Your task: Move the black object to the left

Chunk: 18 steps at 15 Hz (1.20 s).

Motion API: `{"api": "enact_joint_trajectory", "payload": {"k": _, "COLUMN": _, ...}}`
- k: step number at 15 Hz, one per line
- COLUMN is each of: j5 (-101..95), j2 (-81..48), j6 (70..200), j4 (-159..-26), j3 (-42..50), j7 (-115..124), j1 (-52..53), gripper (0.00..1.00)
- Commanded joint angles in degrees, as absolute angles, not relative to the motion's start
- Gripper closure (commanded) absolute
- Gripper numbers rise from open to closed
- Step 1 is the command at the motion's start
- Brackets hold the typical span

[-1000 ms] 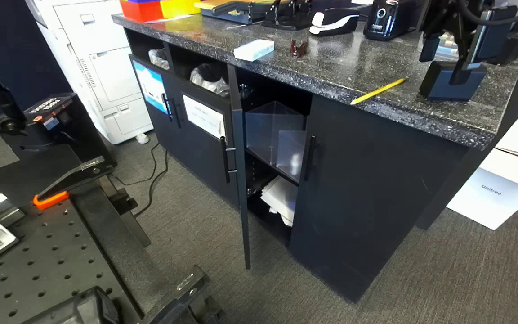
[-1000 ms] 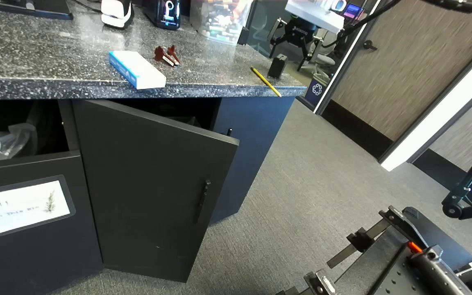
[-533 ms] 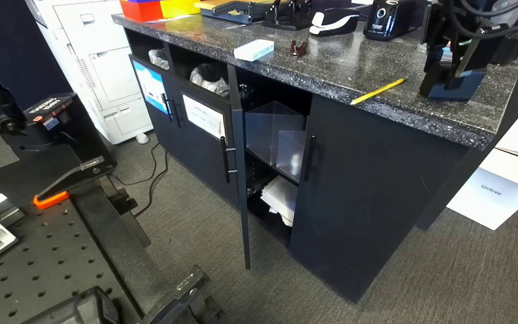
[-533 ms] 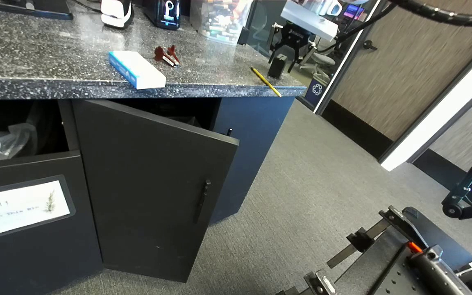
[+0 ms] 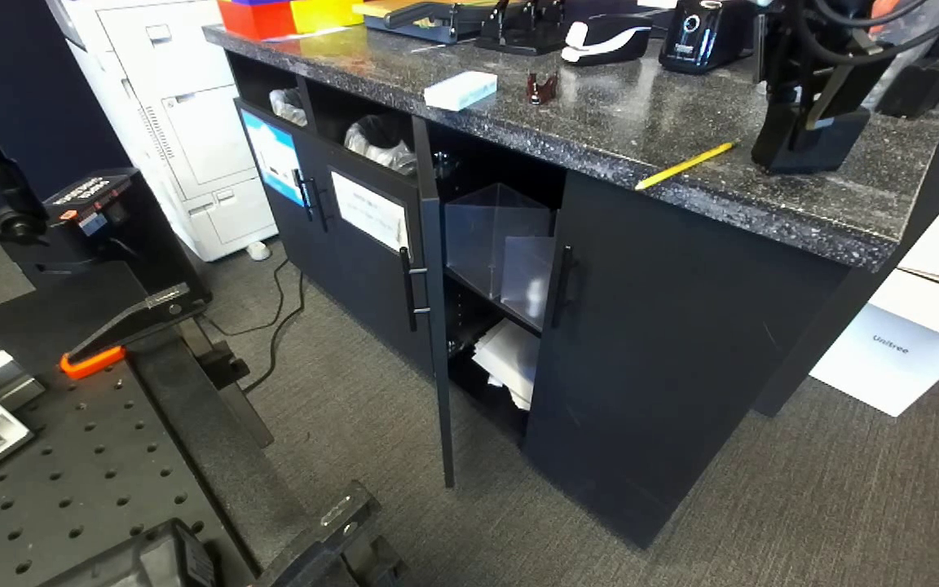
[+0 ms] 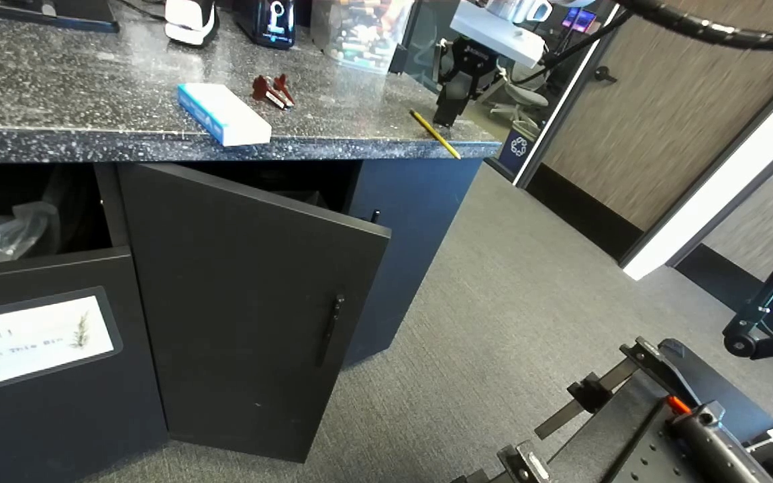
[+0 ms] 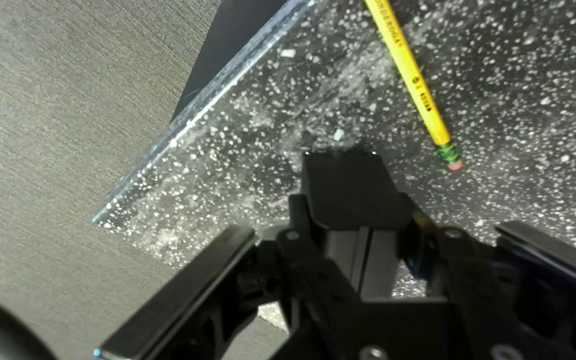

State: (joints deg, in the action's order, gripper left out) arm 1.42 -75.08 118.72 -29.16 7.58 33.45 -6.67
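Room: gray carpet (image 6: pixel 494 282), speckled dark desk (image 6: pixel 91 87).
In an exterior view: wood-grain door (image 6: pixel 682 121) upper right, cabinet door (image 6: pixel 245 315) ajar left of center.

Matte black box (image 7: pixel 352 187), plain and flat-faced, clasped between the two sides of the claw (image 7: pixel 354 212). In the wrist view it lies just right of the centre of the frame, its dark face narrowing toward the far edge. In an exterior view the box (image 5: pixel 804 155) is at the upper right, wider than tall, partly covered by the claw, near the right end of the surface (image 5: pixel 624 122). In an exterior view the box (image 6: pixel 451 111), right of top centre, looks narrow. Whether its base touches the surface cannot be told.
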Motion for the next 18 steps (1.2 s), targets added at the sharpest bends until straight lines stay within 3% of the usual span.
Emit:
{"api": "enact_joint_trajectory", "payload": {"k": 1, "j5": 0.5, "j2": -74.2, "j6": 118.0, "j4": -26.5, "j3": 7.5, "j7": 31.2, "j1": -4.2, "gripper": 0.81}}
{"api": "enact_joint_trajectory", "payload": {"k": 4, "j5": 0.0, "j2": -76.5, "j6": 114.7, "j4": -20.7, "j3": 6.9, "j7": 29.4, "j1": -1.5, "gripper": 0.81}}
{"api": "enact_joint_trajectory", "payload": {"k": 6, "j5": 0.8, "j2": -73.1, "j6": 115.6, "j4": -26.6, "j3": 5.3, "j7": 27.7, "j1": 1.0, "gripper": 0.81}}
{"api": "enact_joint_trajectory", "payload": {"k": 18, "j5": 1.3, "j2": -75.0, "j6": 107.2, "j4": -24.7, "j3": 1.7, "j7": 27.3, "j1": 7.2, "gripper": 0.81}}
